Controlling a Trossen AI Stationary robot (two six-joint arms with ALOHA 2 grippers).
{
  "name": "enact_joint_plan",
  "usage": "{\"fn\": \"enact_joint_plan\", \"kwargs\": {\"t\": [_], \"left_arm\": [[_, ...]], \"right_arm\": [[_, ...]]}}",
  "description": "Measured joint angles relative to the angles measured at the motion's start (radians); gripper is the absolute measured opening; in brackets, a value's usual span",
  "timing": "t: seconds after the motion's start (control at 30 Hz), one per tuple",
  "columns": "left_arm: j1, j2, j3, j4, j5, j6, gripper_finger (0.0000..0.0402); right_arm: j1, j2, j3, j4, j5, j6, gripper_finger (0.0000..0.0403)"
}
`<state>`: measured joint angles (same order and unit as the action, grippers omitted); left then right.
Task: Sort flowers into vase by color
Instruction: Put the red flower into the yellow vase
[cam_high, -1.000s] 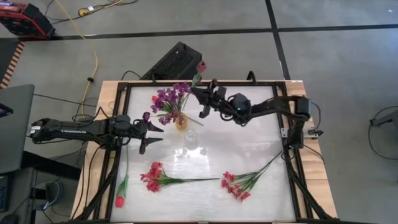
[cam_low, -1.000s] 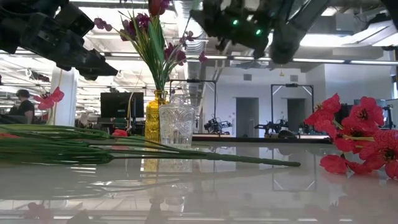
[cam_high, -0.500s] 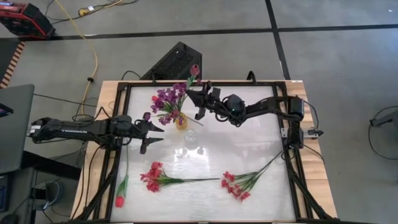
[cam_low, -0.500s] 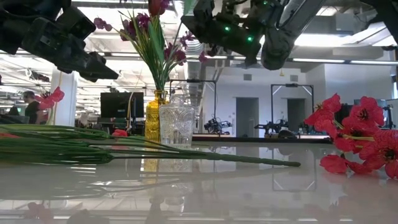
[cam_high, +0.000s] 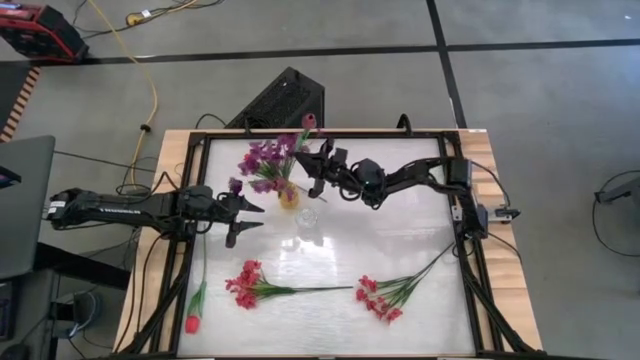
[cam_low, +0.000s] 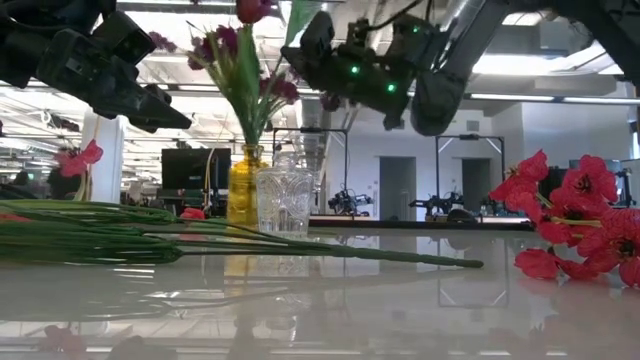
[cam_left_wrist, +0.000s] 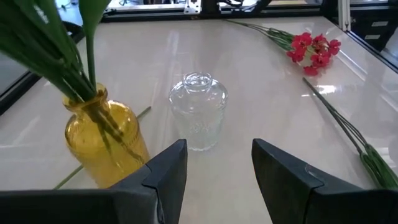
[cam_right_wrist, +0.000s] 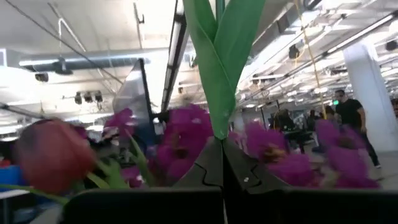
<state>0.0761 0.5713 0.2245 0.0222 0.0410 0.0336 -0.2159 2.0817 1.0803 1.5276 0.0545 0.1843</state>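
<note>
A maroon tulip (cam_high: 308, 122) is being held upright by the right fingers (cam_high: 312, 160), shut on its stem, just beside the yellow vase (cam_high: 289, 195); the left fingers (cam_high: 248, 218) are being kept part open

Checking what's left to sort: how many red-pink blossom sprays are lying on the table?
2. One red-pink spray lies near the table's front, left of centre; the other red-pink spray lies front right. None seems hidden.

Grey floor (cam_high: 540, 110); yellow cable (cam_high: 150, 90); ceiling lights (cam_low: 560, 97); white pillar (cam_right_wrist: 373, 93)
</note>
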Motion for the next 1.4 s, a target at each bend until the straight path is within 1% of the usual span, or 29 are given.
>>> {"fn": "enact_joint_plan", "kwargs": {"t": [0.2,0.33,0.5,0.57,0.63,0.67,0.8,0.93,1.07,1.13,1.27,1.33,1.4], "left_arm": [[0.0,0.0,0.0,-0.004,0.0,-0.009,0.0171],[0.0,0.0,0.0,-0.005,-0.001,-0.001,0.0171],[0.0,0.0,0.0,-0.013,-0.001,-0.001,0.0171],[0.0,-0.003,0.002,-0.044,-0.001,-0.002,0.0171],[0.0,-0.008,0.021,-0.139,-0.001,-0.019,0.0171],[-0.001,-0.008,0.029,-0.158,-0.007,-0.037,0.0171],[-0.012,-0.008,0.067,-0.179,-0.002,-0.095,0.017],[-0.028,-0.008,0.135,-0.334,-0.007,-0.18,0.0167],[-0.047,-0.005,0.224,-0.495,-0.067,-0.31,0.0167],[-0.057,0.005,0.283,-0.59,-0.116,-0.367,0.0166],[-0.063,0.065,0.412,-0.859,-0.211,-0.462,0.0166],[-0.064,0.111,0.46,-0.968,-0.227,-0.488,0.0166],[-0.064,0.161,0.493,-1.041,-0.239,-0.489,0.0166]], "right_arm": [[0.0,0.015,-0.004,-0.077,0.0,0.002,0.0015],[0.008,-0.027,-0.003,-0.097,-0.001,-0.032,0.0015],[0.02,-0.086,-0.003,-0.208,0.0,-0.096,0.0015],[0.029,-0.114,-0.003,-0.227,0.0,-0.113,0.0015],[0.037,-0.139,-0.003,-0.238,-0.001,-0.117,0.0015],[0.042,-0.149,-0.003,-0.245,-0.003,-0.122,0.0015],[0.064,-0.2,-0.003,-0.307,-0.004,-0.172,0.0015],[0.092,-0.256,-0.003,-0.389,-0.004,-0.186,0.0015],[0.127,-0.303,-0.003,-0.47,-0.004,-0.233,0.0015],[0.145,-0.331,-0.005,-0.488,-0.005,-0.259,0.0015],[0.176,-0.387,-0.047,-0.501,-0.007,-0.289,0.0015],[0.186,-0.419,-0.089,-0.501,-0.007,-0.299,0.0015],[0.192,-0.452,-0.135,-0.493,-0.007,-0.302,0.0015]]}}
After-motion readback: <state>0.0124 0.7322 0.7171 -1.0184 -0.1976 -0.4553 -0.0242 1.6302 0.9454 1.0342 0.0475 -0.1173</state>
